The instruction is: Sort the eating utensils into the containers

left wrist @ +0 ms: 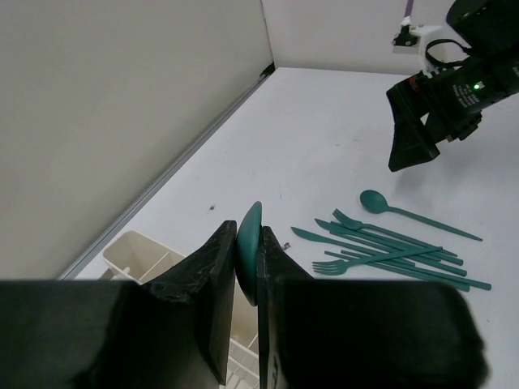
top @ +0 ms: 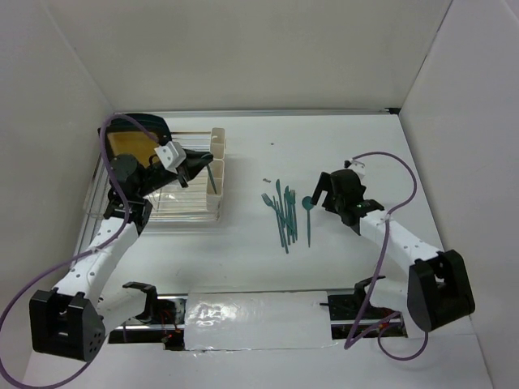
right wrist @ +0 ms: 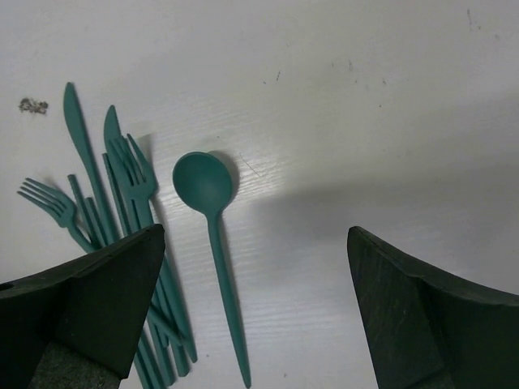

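My left gripper is shut on the bowl of a teal spoon, held edge-up above the cream-white containers; its handle hangs down toward them. The containers' open compartments show under the fingers in the left wrist view. Several teal forks and knives lie in a pile mid-table, also seen in the wrist views. A single teal spoon lies just right of the pile. My right gripper is open above that spoon, holding nothing; it shows in the top view.
The containers hang on a wire dish rack at the left, with a tan-and-black board behind it. A tiny dark speck lies beyond the pile. White walls enclose the table. A shiny strip runs along the near edge.
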`<act>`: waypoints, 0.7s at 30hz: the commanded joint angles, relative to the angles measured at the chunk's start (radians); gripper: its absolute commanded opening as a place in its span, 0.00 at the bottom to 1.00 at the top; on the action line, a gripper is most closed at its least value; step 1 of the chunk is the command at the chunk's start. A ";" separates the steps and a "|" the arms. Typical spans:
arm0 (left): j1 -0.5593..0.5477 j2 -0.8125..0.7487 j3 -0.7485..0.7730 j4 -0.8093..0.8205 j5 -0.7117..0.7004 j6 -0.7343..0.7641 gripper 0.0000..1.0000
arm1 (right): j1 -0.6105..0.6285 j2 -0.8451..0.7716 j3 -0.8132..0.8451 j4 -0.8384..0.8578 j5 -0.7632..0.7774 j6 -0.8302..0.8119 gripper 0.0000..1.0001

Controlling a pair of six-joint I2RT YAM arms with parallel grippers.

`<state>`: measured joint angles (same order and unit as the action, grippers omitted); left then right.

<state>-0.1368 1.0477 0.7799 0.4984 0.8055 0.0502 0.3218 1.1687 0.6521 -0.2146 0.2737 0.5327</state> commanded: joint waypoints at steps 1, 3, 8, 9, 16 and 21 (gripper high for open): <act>-0.021 0.023 -0.008 0.101 0.026 0.057 0.09 | -0.010 0.061 0.018 0.098 -0.037 -0.019 1.00; -0.024 0.029 -0.022 0.109 0.021 0.069 0.10 | -0.010 0.114 0.027 0.107 -0.051 -0.025 1.00; -0.041 0.022 -0.033 0.080 0.015 0.106 0.20 | -0.009 0.146 0.018 0.159 -0.071 -0.036 1.00; -0.043 0.021 -0.033 0.077 0.015 0.109 0.22 | -0.012 0.151 0.018 0.159 -0.071 -0.039 1.00; -0.044 -0.024 -0.012 0.029 -0.002 0.114 0.45 | -0.012 0.190 0.018 0.170 -0.071 -0.053 1.00; -0.043 -0.040 0.013 -0.029 0.015 0.119 0.55 | -0.010 0.195 0.008 0.179 -0.071 -0.062 0.99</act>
<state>-0.1757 1.0309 0.7471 0.4561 0.7982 0.1314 0.3141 1.3594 0.6525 -0.0978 0.2005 0.4915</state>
